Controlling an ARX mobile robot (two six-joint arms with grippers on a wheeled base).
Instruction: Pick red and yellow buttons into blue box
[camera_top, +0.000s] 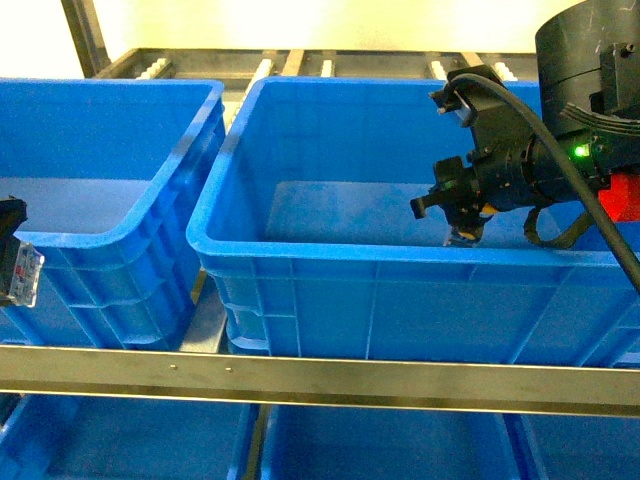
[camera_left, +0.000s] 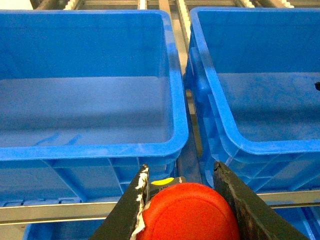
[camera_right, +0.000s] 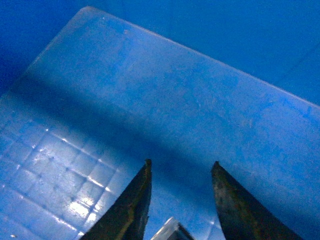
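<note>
Carrying red button (camera_left: 189, 212) clamped in my left tool (camera_left: 182, 192); next, advance over blue box (camera_left: 125, 150) ahead; right tool (camera_right: 180, 200) parted, grip unclear.

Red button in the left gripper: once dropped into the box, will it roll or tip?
The red button has a wide domed cap between the left gripper fingers, so it's probably top-heavy and may tip. The blue box floor looks smooth; expect some sliding.

Left blue box (camera_left: 90, 110) interior is seen bare, open from above. Right blue box (camera_top: 330, 215) floor is unobstructed beneath the right gripper (camera_right: 180, 200). Front approach is open over a low metal rail (camera_top: 300, 375).
</note>
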